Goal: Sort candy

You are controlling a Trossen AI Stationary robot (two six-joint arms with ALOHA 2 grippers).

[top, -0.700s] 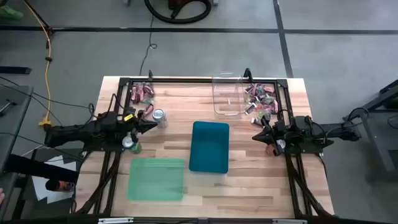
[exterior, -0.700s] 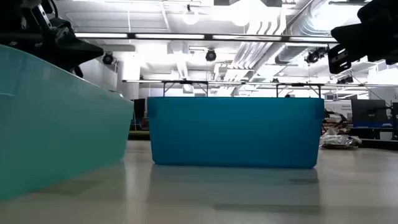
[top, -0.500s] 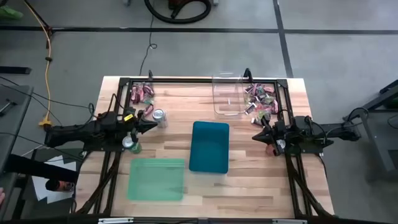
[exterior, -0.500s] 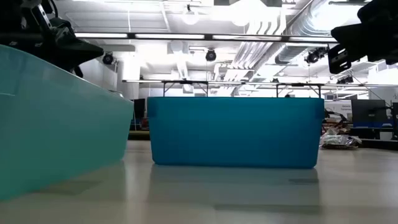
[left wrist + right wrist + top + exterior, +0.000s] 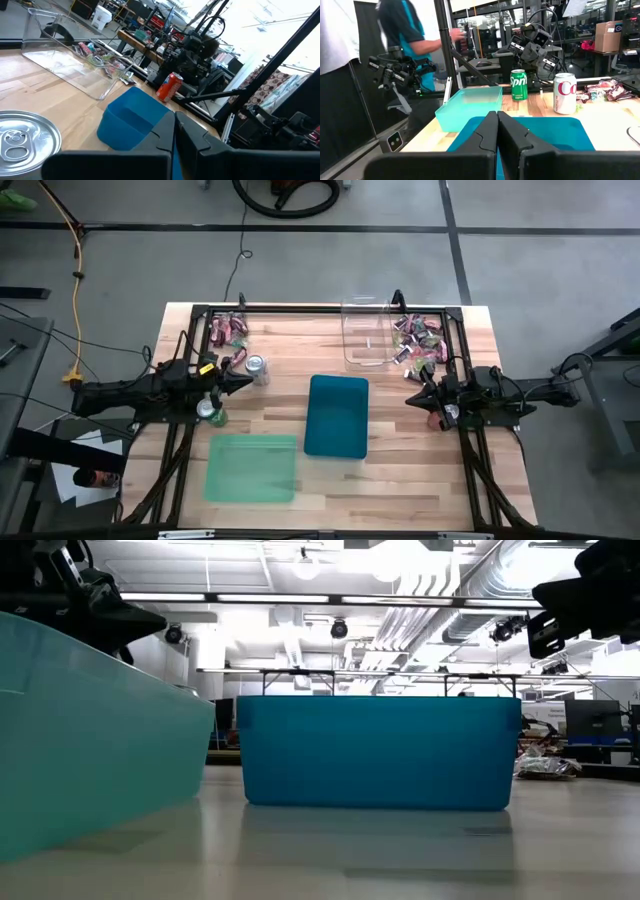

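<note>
A grey concrete floor (image 5: 330, 265) surrounds the wooden worktop (image 5: 400, 480), crossed by dark seam lines; a yellow cable (image 5: 77, 255) trails down one side and a black hose loop (image 5: 285, 195) lies at the far edge; overhead, a white ceiling with pale ducts (image 5: 440, 600) and strip lights (image 5: 270, 597); a person in a teal shirt (image 5: 412, 27) stands among cluttered benches beyond.

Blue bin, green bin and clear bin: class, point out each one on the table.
blue bin (image 5: 336, 416), high view, its floor.
green bin (image 5: 251, 468), high view, its floor.
clear bin (image 5: 364, 335), high view, its floor.
</note>
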